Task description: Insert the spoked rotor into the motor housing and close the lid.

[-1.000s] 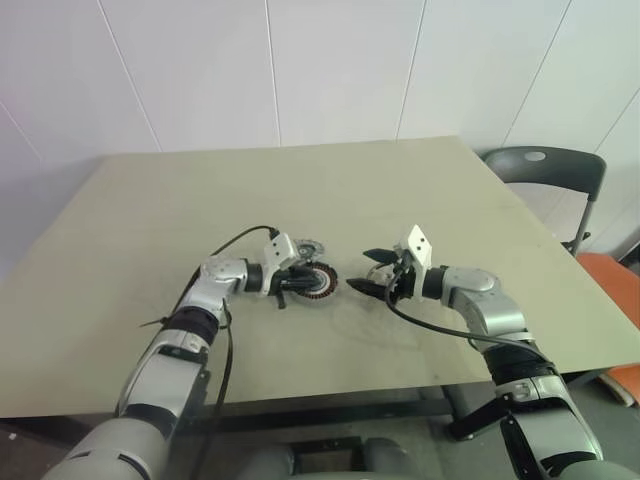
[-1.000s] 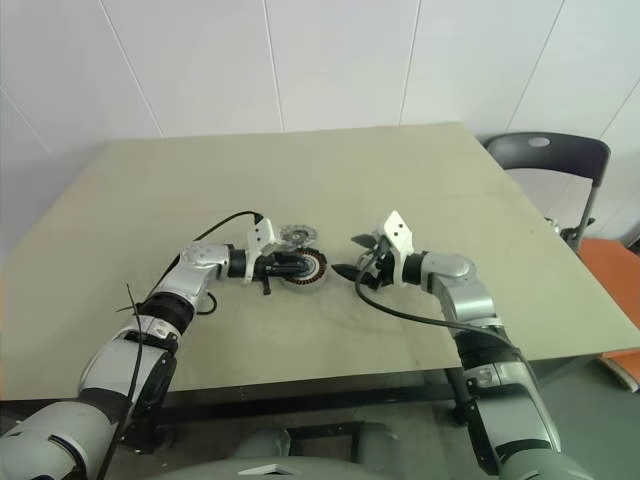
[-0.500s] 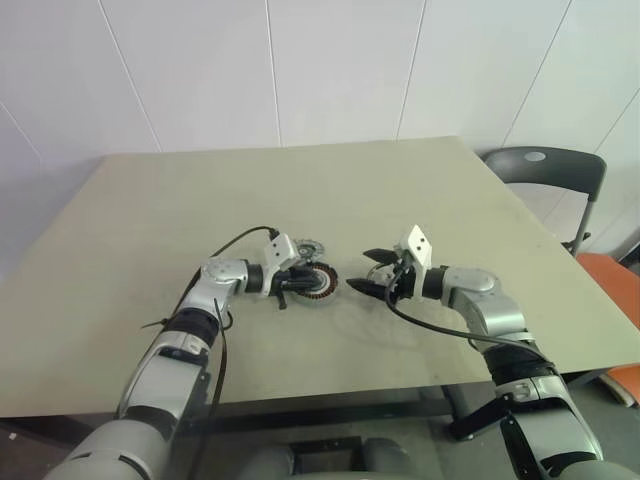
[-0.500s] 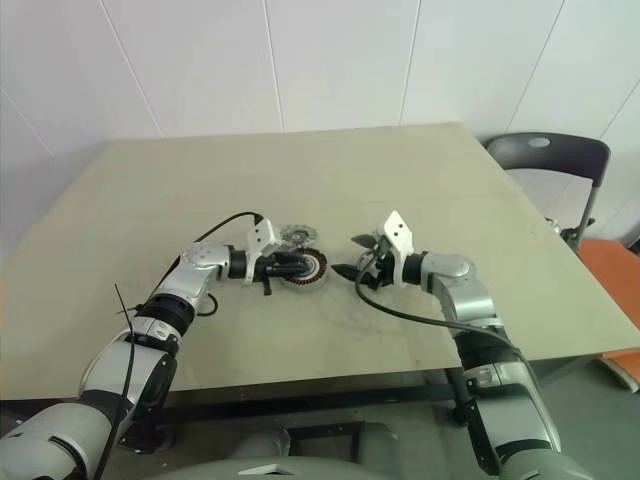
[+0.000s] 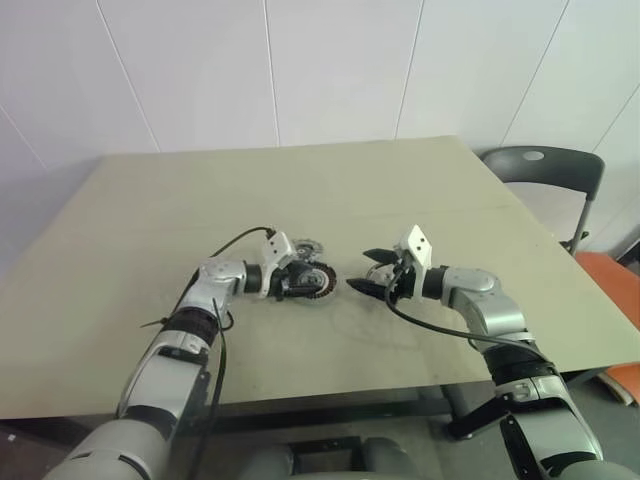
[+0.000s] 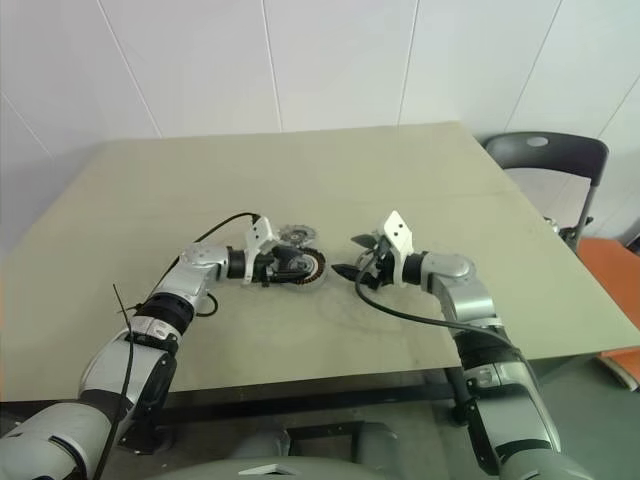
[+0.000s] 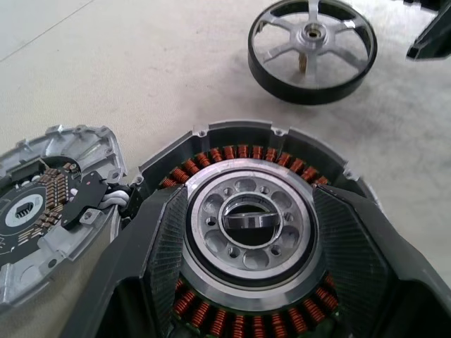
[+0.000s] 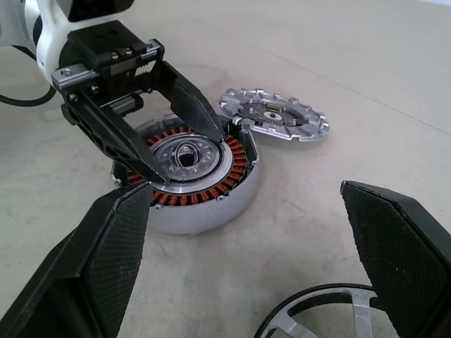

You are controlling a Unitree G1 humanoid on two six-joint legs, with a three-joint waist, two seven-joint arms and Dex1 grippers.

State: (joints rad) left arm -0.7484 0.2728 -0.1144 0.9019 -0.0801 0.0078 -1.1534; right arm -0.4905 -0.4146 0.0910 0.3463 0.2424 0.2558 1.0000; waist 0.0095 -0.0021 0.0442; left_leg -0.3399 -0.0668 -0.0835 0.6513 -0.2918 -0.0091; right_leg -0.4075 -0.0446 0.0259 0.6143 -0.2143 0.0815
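Copper-brown windings in silver motor housing (image 8: 187, 179); black-rimmed spoked rotor (image 7: 312, 48)

The left gripper (image 8: 165, 151) covers part of the motor housing (image 8: 204, 201); the spoked rotor (image 8: 317, 317) is cut off in the right wrist view.

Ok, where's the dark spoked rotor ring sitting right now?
The dark spoked rotor ring lies flat on the tan table, apart from the copper-wound silver motor housing, just beneath the open right gripper.

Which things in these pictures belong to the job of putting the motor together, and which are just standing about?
For the job: motor housing, spoked rotor, lid.

Just standing about: grey chair, orange object beside it. The table only bears the parts.
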